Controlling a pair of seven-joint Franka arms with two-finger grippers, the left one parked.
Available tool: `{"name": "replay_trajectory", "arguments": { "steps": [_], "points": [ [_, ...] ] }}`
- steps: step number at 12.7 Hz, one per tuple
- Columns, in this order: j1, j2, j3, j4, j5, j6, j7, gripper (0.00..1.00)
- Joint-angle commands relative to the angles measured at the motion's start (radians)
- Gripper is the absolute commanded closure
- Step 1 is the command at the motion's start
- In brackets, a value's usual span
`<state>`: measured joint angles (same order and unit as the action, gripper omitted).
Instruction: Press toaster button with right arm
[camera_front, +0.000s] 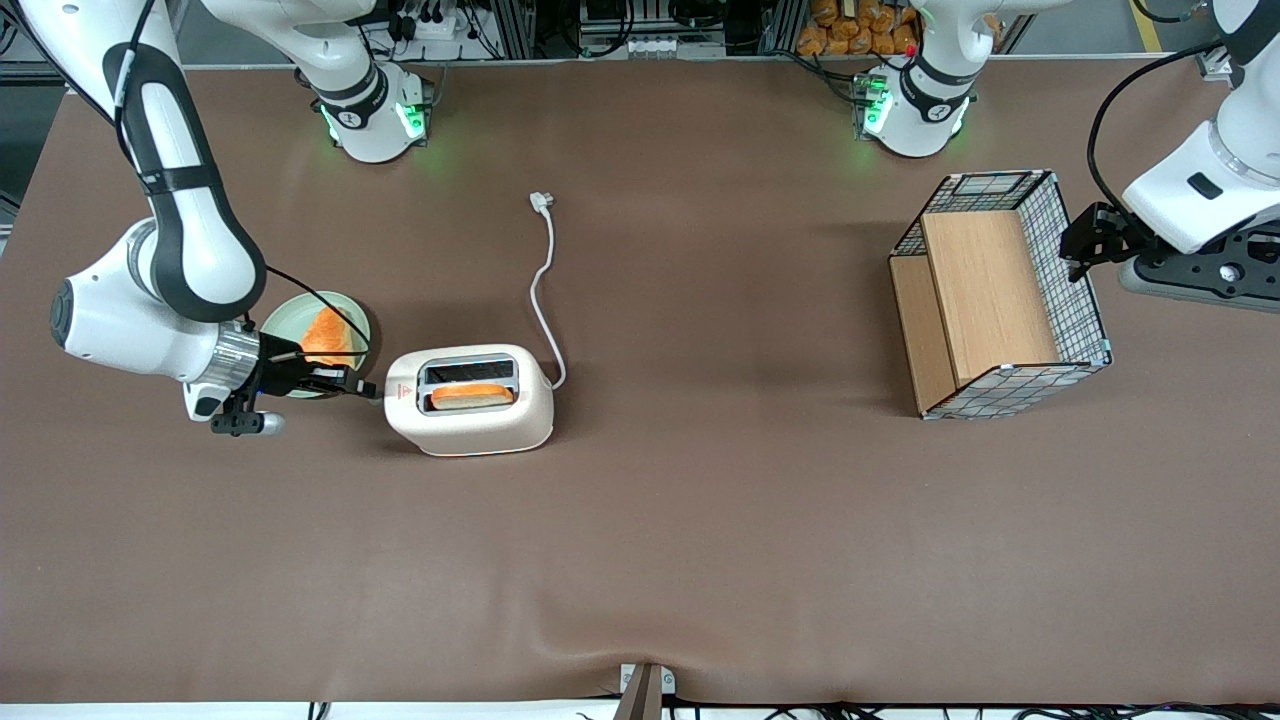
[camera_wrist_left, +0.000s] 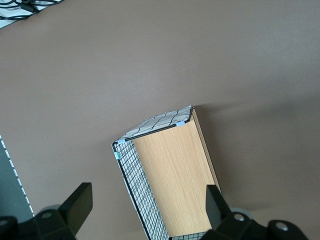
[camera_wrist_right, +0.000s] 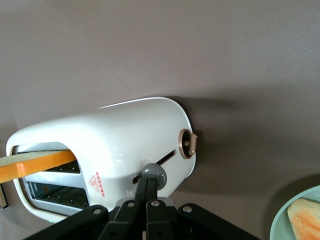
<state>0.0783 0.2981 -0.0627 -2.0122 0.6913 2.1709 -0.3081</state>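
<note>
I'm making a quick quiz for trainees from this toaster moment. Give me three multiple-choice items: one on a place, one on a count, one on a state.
1. Where is the gripper?
A. at the toaster's short end
B. over the wire basket
C. above the plug

2. How many toaster slots hold a bread slice?
A. none
B. one
C. two

3. How is the gripper set?
A. wide open
B. shut, fingertips at the toaster button
C. shut on the cord

Answers: 1 A, front view shows it beside the toaster; 2 B, the other slot is empty; 3 B, right wrist view shows fingers together at the knob.
</note>
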Motion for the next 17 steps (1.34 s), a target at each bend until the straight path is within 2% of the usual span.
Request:
{"name": "replay_trajectory", "arguments": {
  "steps": [1, 3, 4, 12, 17],
  "points": [
    [-0.002, 0.009, 0.000, -0.005, 0.037, 0.026, -0.039, 1.00],
    [0.000, 0.015, 0.000, -0.006, 0.103, 0.023, -0.048, 1.00],
    [0.000, 0.021, 0.000, -0.005, 0.114, 0.023, -0.058, 1.00],
    [-0.002, 0.090, -0.002, -0.006, 0.128, 0.033, -0.132, 1.00],
    [-0.009, 0.131, -0.002, -0.008, 0.195, 0.033, -0.221, 1.00]
  ]
}}
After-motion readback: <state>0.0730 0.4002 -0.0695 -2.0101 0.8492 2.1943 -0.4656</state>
